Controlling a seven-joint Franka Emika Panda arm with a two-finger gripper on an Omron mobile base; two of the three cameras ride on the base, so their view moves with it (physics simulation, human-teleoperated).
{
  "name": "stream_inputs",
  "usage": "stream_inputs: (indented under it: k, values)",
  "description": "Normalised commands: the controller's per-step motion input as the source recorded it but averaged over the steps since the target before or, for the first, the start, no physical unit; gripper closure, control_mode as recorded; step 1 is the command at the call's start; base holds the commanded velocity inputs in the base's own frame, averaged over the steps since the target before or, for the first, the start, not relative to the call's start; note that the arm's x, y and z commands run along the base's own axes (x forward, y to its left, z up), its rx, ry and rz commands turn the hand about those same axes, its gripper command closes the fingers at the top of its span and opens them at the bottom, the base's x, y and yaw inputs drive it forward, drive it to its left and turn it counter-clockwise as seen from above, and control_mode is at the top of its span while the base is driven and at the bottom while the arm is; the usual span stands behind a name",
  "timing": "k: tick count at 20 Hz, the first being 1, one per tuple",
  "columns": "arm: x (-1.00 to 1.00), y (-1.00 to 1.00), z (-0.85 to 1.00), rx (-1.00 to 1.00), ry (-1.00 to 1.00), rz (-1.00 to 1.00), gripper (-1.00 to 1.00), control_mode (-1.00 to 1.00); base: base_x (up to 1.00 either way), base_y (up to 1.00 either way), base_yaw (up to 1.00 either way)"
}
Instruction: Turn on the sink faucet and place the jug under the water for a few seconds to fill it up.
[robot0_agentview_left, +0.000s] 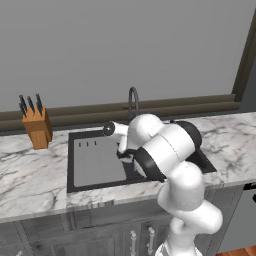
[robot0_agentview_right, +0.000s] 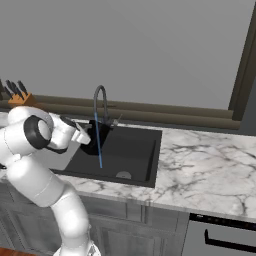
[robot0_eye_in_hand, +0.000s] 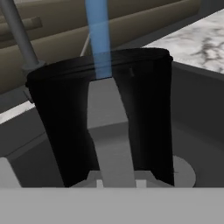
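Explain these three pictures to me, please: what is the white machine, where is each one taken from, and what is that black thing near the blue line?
The white machine is a robot arm in a simulated kitchen. Two pictures come from cameras on its base, behind it to the left and right. The third comes from a camera on its hand, looking along the gripper. On the marble counter are a black sink, a faucet and a knife block. The blue line is water running from the faucet. The black thing is a jug, and the gripper is shut on it, holding it over the sink beside the stream.
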Motion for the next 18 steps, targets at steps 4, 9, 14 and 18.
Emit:
stream_inputs:
  k: [4,9,14,18]
  values:
    - [0.05,0.0,-0.04,0.0,-0.06,0.0,1.0,-1.0,0.0,0.0,0.0]
    - [0.03,0.0,-0.09,0.0,-0.04,0.0,1.0,-1.0,0.0,0.0,0.0]
    - [0.07,0.0,-0.01,0.0,-0.02,0.0,1.0,-1.0,0.0,0.0,0.0]
    - [0.01,0.0,0.0,0.0,-0.02,0.0,1.0,-1.0,0.0,0.0,0.0]
